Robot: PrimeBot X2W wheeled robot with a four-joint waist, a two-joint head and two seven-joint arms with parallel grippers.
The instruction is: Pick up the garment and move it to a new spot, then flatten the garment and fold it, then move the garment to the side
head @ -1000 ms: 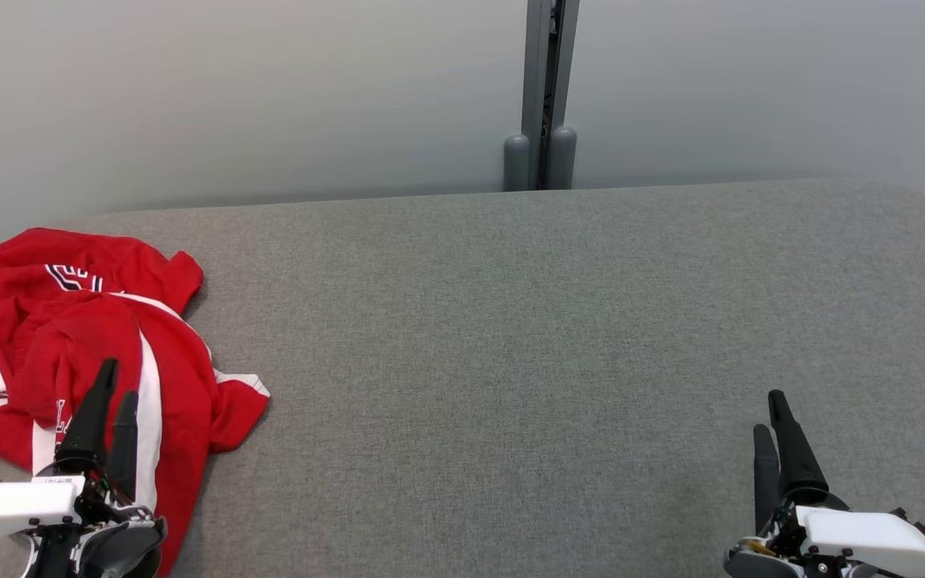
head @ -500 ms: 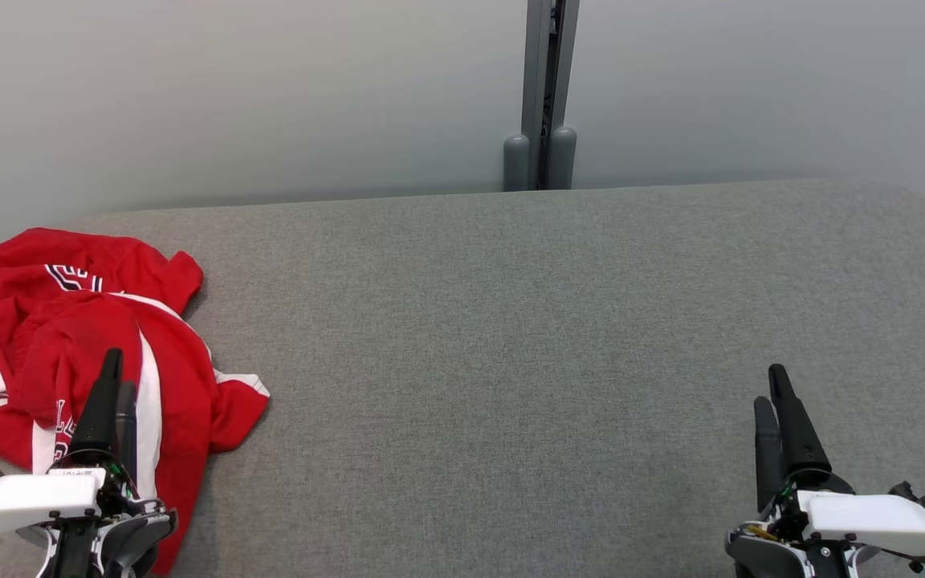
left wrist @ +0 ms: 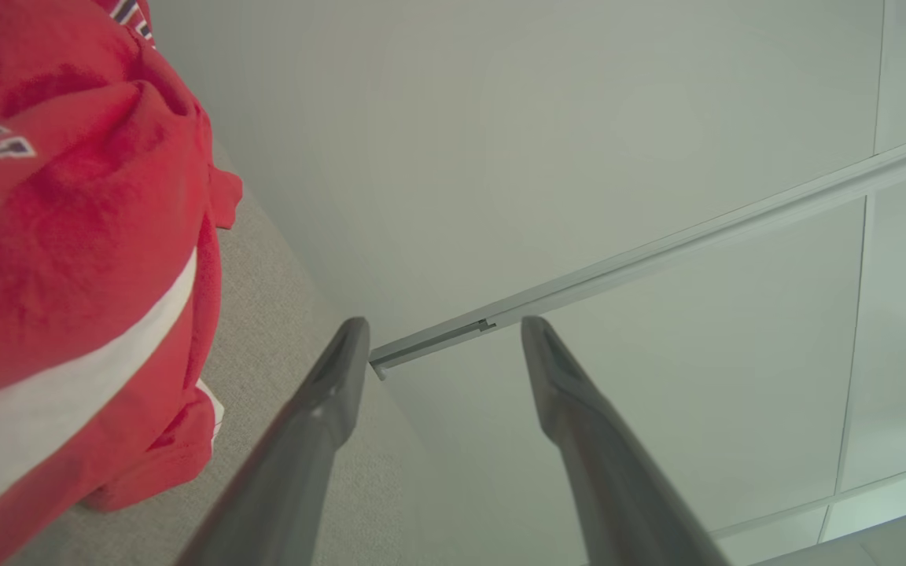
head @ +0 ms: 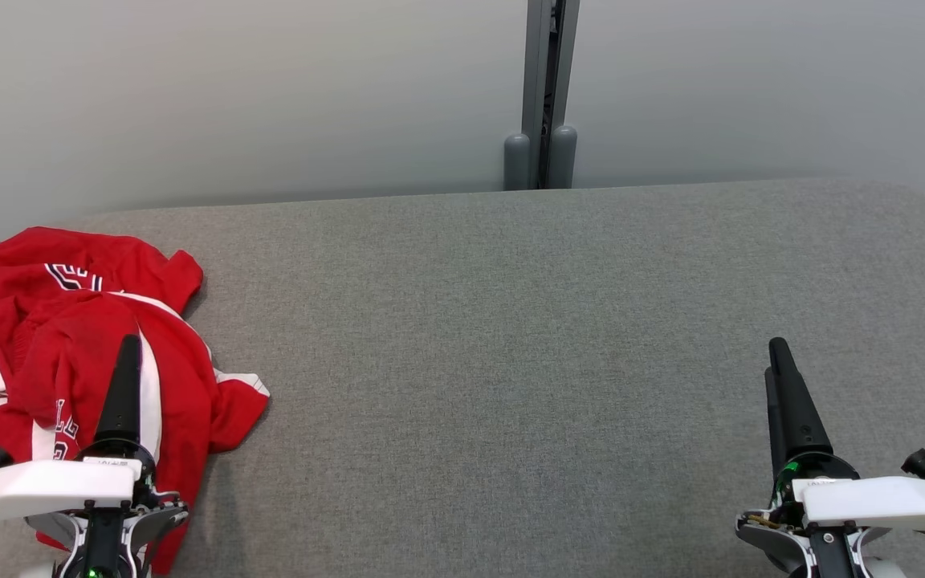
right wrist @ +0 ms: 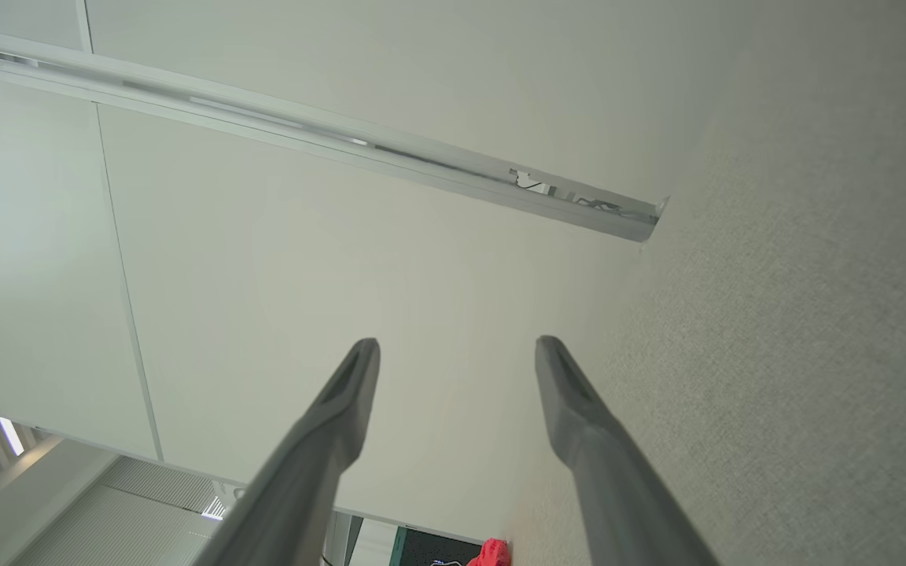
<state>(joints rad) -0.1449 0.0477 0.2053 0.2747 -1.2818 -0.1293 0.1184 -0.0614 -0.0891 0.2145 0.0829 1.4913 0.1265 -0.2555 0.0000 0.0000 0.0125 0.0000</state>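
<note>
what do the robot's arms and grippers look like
The left gripper and right gripper match: two long, dark, tapering fingers on a black base with small exposed wires and a green light. A white, angular cover sits over each wrist, with a tiny label too small to read.

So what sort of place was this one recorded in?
Probably an office or lab test bay rather than a home: a wide grey fabric-covered table stands against plain pale partition panels joined by a grey metal post, with a crumpled red-and-white garment on it.
</note>
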